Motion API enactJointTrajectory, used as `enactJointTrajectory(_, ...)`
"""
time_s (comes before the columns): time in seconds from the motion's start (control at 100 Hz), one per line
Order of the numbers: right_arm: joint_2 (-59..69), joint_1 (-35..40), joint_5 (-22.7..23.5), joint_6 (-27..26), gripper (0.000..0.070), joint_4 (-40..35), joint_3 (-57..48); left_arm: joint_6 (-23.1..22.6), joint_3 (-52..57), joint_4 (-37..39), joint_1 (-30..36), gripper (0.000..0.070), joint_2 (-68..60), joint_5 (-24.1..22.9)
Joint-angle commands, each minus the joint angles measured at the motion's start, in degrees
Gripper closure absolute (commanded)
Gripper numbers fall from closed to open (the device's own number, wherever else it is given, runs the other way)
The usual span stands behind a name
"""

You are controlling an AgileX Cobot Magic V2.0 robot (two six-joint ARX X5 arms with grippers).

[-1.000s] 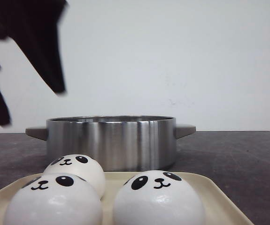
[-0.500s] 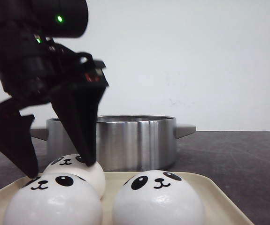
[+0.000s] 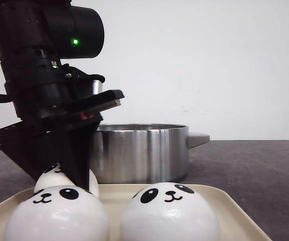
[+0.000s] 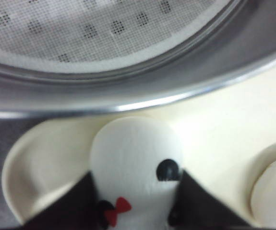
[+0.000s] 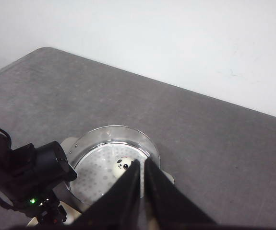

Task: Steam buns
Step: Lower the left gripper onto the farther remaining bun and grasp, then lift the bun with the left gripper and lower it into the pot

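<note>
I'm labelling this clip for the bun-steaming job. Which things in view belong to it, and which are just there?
Part of the job:
- bun in the left gripper (bun at)
- two front buns
- bun in the pot
- steamer pot
- tray

Just there:
- right gripper, raised high, holding nothing
- grey table

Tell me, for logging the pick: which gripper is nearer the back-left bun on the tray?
Left. The left gripper is clamped on that back-left bun; the right gripper hangs high above the steamer pot.
</note>
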State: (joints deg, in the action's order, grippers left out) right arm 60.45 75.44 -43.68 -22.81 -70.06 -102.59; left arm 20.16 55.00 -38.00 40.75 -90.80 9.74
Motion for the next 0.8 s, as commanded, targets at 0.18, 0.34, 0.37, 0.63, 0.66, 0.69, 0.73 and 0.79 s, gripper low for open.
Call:
enactJointTrajectory(0.18,0.5,0.9,-0.3,-0.8,0.0698,-0.2,-1.0,-1.3,3.1,-2.6,0.9,0.0690,4.1,1.9)
enactJointTrajectory(0.34,0.5,0.9,-1.5,-0.9,0.0698,-0.3,-1.0,-1.3,8.0,-5.5,1.6,0.0690,12.1,6.2)
enactJointTrajectory(0.37,0.5,0.9,-1.6,-0.8,0.0697,-0.3,-0.9,-1.3,9.3,-6.2,1.7,0.0690,13.3,6.1)
enactJointTrajectory(0.63,0.5,0.9,-1.8,-0.8,0.0698,0.4,-0.9,-7.3,24.0,-10.8,-0.8,0.0690,12.5,-0.2)
enactJointTrajectory(0.66,0.5,0.9,-1.8,-0.8,0.0697,0.5,-0.9,-8.2,25.7,-11.2,-1.4,0.0690,11.1,-0.8)
enactJointTrajectory(0.69,0.5,0.9,-1.8,-0.8,0.0698,0.6,-0.9,-9.3,27.4,-11.9,-2.1,0.0690,9.7,-1.3)
enactJointTrajectory(0.73,0.5,0.9,-1.8,-0.8,0.0698,0.6,-0.9,-10.6,29.5,-12.7,-3.1,0.0690,7.6,-2.3)
enactJointTrajectory(0.79,0.5,0.9,-1.8,-0.9,0.0698,0.6,-0.9,-12.0,32.2,-13.6,-4.6,0.0690,4.1,-4.0)
